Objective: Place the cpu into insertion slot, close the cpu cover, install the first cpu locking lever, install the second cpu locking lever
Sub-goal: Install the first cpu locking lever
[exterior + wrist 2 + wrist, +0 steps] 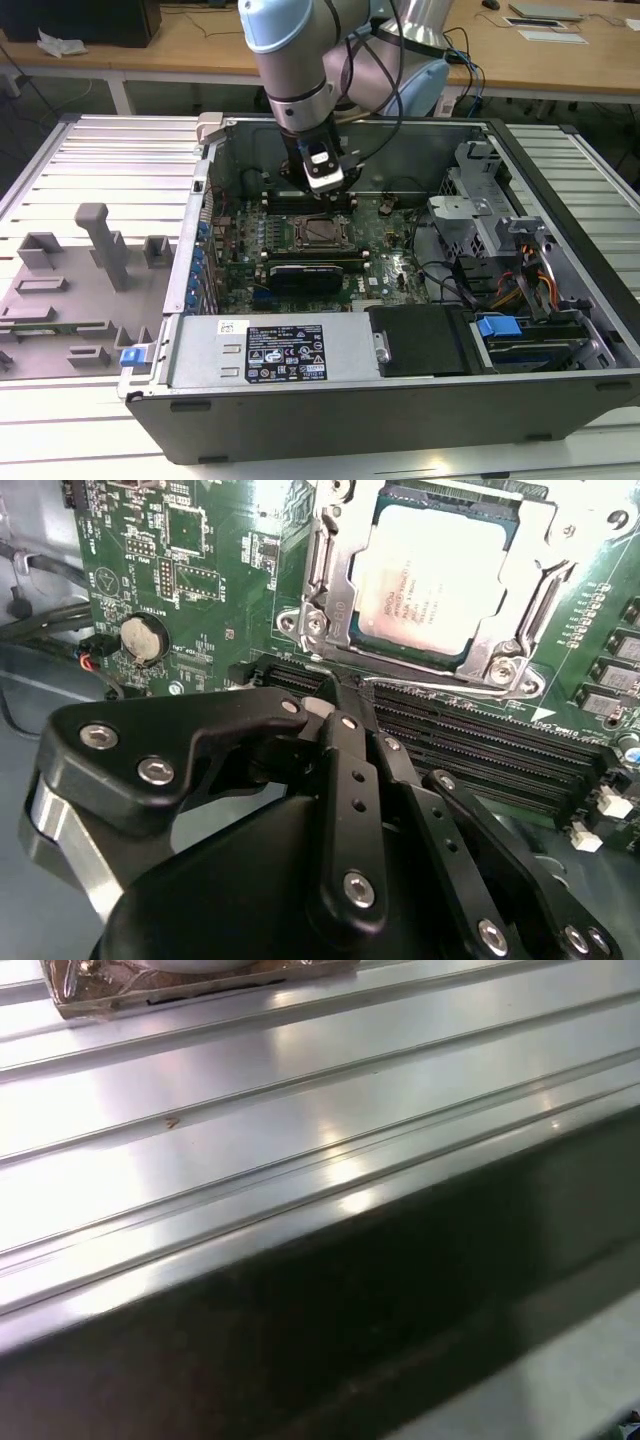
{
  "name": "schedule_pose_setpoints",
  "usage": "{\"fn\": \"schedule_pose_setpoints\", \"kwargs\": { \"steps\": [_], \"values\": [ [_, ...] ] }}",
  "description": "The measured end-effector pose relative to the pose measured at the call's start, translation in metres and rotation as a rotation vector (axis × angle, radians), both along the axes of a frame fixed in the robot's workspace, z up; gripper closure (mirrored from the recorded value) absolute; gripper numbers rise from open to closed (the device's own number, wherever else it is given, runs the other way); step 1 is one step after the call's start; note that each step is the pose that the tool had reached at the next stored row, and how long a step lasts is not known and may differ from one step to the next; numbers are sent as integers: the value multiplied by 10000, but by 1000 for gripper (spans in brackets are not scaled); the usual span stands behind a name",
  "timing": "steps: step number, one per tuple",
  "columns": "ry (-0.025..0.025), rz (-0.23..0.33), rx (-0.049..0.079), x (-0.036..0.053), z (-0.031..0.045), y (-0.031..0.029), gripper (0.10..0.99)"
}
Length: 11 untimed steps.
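the gripper point(335, 687) hangs inside the open computer case point(400, 400), its jaws clenched together with nothing clearly between them; its tip is just beside the end of a thin metal lever point(450, 687) that runs between the black memory slots point(480, 742) and the silver cover point(335, 575); the cover lies flat over the chip point(440, 570), which sits framed in its window on the green board point(200, 540)

- Silver-grey tubular metal arm point(300, 80) with pale blue rounded joint caps point(272, 22).
- Thin black cables point(396, 90) loop beside it.
- Matt black gripper point(335, 695) of jointed link bars, dotted with silver screw heads point(358, 888).
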<state>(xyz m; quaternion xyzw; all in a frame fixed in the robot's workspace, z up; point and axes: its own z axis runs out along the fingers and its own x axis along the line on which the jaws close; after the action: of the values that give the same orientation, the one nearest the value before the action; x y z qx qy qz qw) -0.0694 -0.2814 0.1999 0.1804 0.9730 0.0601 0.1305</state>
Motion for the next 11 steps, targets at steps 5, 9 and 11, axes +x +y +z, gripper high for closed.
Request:
{"fn": "schedule_pose_setpoints", "kwargs": {
  "steps": [5, 9, 11],
  "values": [
    [3, -150, -32, 0, -18, 2, 980],
    [-1, -243, -93, 0, -29, 2, 980],
    [-2, -267, -91, 1, -36, 2, 980]
  ]
}}
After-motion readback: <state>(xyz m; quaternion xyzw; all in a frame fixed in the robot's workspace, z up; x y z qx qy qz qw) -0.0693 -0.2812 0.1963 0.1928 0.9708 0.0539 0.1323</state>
